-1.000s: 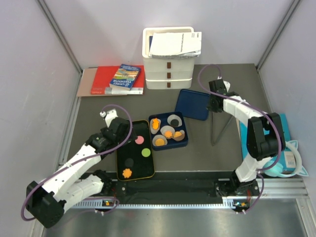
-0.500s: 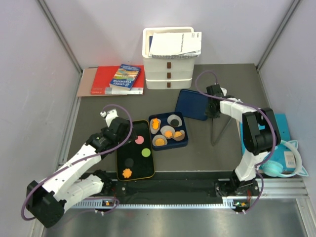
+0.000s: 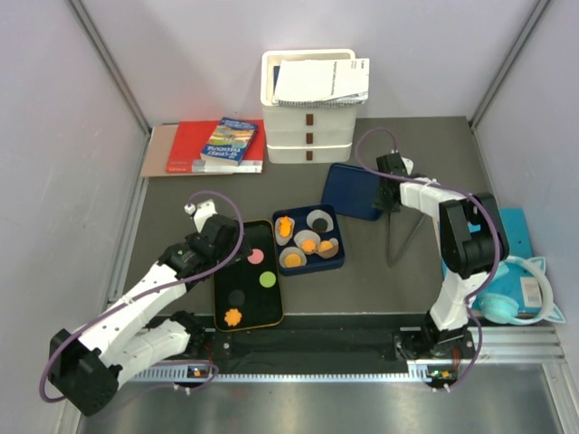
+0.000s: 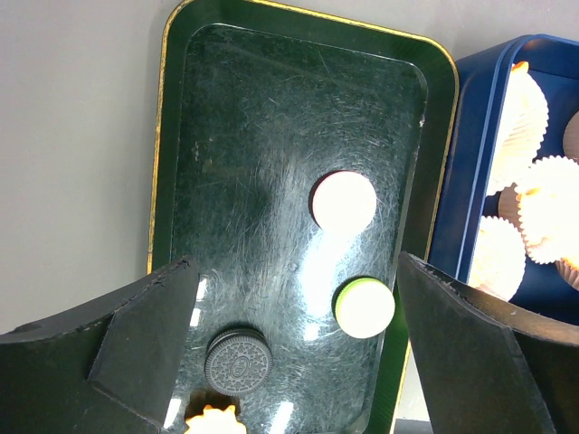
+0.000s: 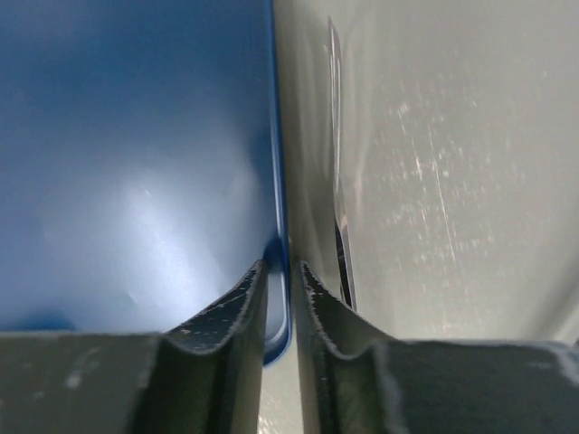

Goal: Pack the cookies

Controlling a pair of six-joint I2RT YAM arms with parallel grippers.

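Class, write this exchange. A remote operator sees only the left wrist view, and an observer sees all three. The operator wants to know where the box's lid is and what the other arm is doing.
Operator: I see four loose cookies on the dark tray and part of a blue box. Where is its lid?
Observer: The blue lid lies flat on the table, beyond the box on the robot's right side.
Operator: What is the right pincer doing?
Observer: It straddles the lid's edge, one finger on each side of the rim. I cannot tell whether it is pinching the rim.
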